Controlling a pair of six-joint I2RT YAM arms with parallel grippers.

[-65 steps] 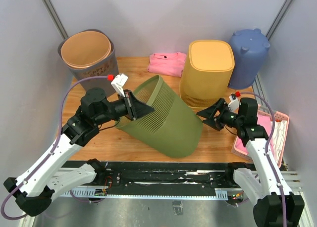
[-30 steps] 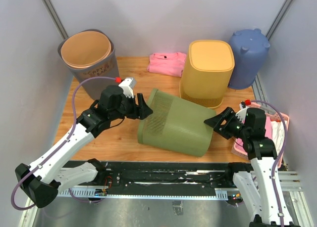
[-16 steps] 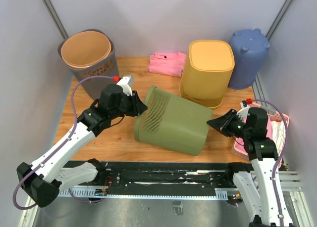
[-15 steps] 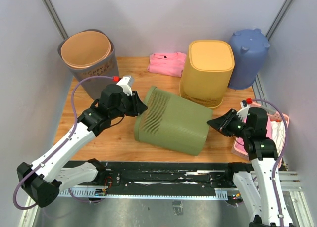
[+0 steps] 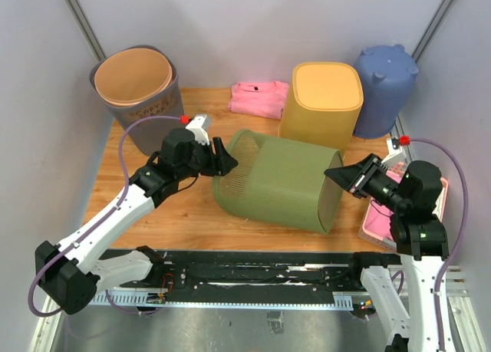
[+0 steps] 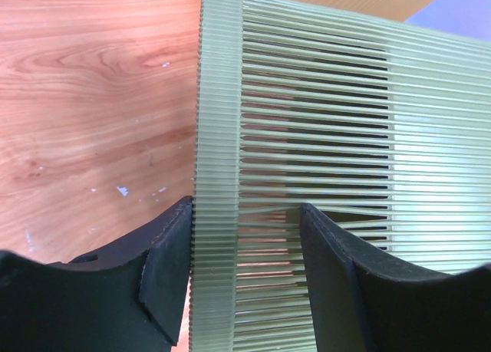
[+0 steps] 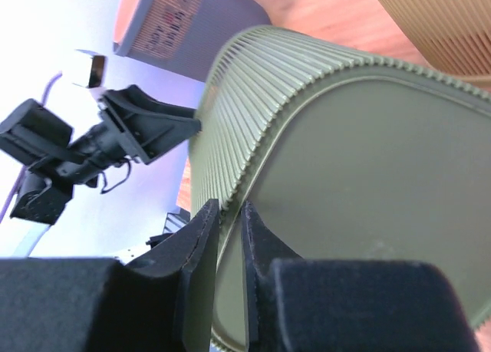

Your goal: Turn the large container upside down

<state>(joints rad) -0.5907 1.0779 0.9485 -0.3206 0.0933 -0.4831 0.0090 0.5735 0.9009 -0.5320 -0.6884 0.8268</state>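
Note:
The large container (image 5: 280, 179) is a green ribbed bin lying on its side on the wooden table, mouth to the left, base to the right. My right gripper (image 5: 341, 176) is shut on the base's edge and holds that end up; in the right wrist view its gripper (image 7: 230, 210) pinches the ribbed rim of the flat base (image 7: 368, 137). My left gripper (image 5: 222, 162) is at the mouth end. In the left wrist view its open gripper (image 6: 245, 210) stands against the slatted wall (image 6: 322, 122) with the rim band (image 6: 219, 137) between the fingers.
A yellow bin (image 5: 322, 110) stands just behind the green one, a blue bin (image 5: 383, 87) at the back right. At the back left is a grey bin (image 5: 138, 83) with a tan liner. Pink cloth (image 5: 259, 97) lies at the back; a pink basket (image 5: 430, 206) sits by the right arm.
The right gripper has shut on the base's edge and lifted that end. The container has tilted so its base shows more. The left gripper narrowed at the rim, then widened again.

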